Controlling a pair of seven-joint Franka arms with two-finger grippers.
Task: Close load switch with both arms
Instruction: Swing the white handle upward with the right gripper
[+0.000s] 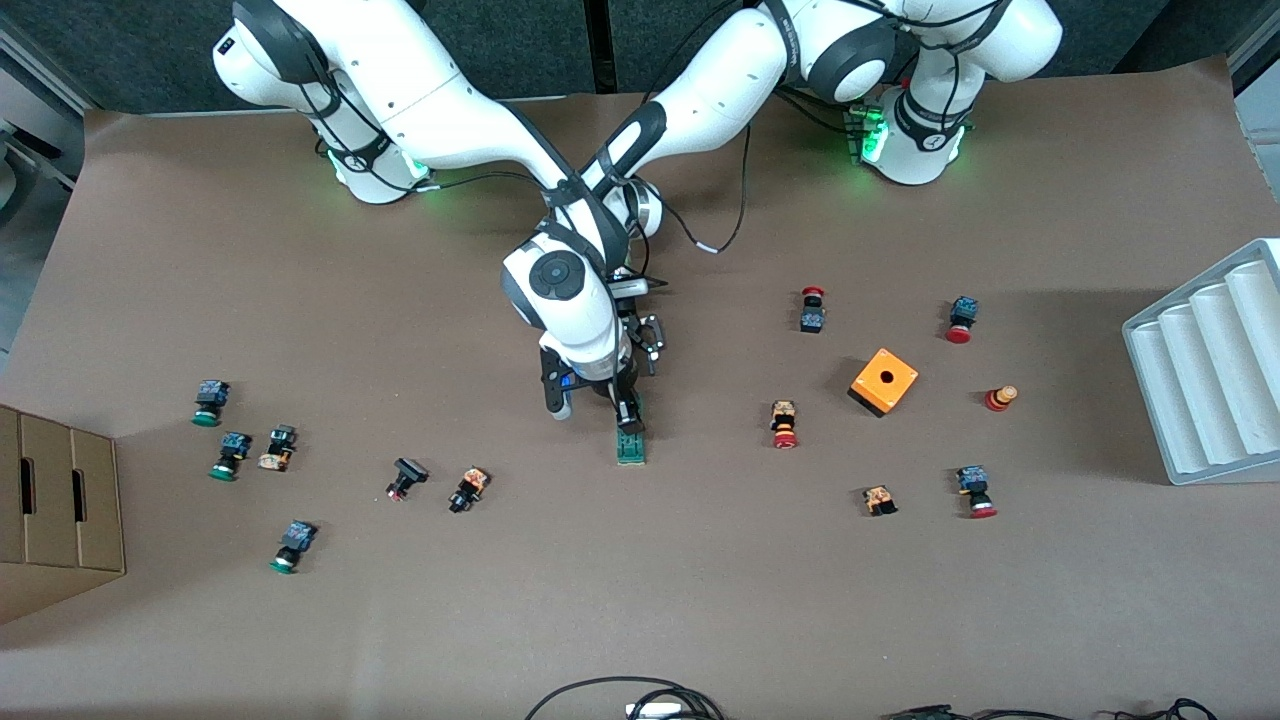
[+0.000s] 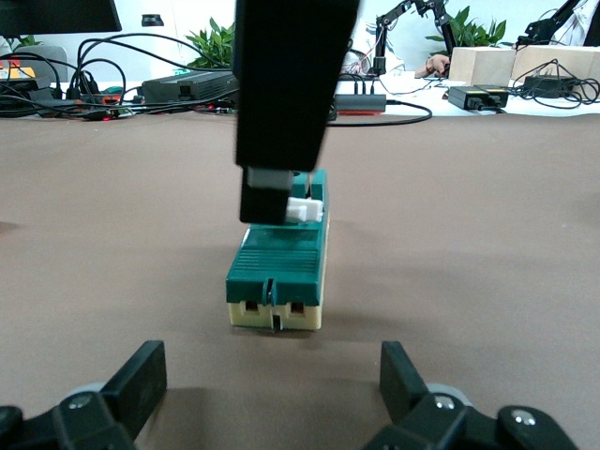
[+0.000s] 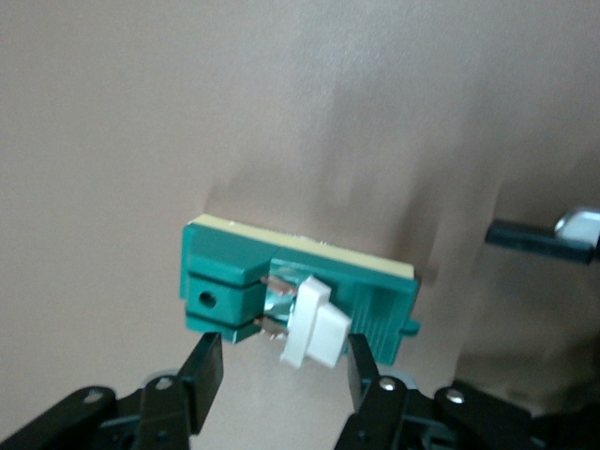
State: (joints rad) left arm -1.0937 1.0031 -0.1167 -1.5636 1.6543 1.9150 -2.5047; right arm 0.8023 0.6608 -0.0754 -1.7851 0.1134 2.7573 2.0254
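Note:
The load switch (image 1: 631,445), a narrow green block with a cream base, lies at the table's middle. Its white slider (image 3: 314,323) sticks up from its top. My right gripper (image 1: 628,408) hangs over the switch, open, its fingers (image 3: 366,370) astride the slider, one finger close beside it. In the left wrist view that finger (image 2: 267,192) stands next to the slider (image 2: 305,208). My left gripper (image 1: 650,338) is low by the table, farther from the front camera than the switch (image 2: 277,272), open and empty (image 2: 270,367), apart from it.
An orange box with a hole (image 1: 884,381) and several red-capped buttons (image 1: 784,424) lie toward the left arm's end. Green-capped and other buttons (image 1: 229,455) lie toward the right arm's end. A white ribbed tray (image 1: 1205,370) and a cardboard box (image 1: 55,500) stand at the table's ends.

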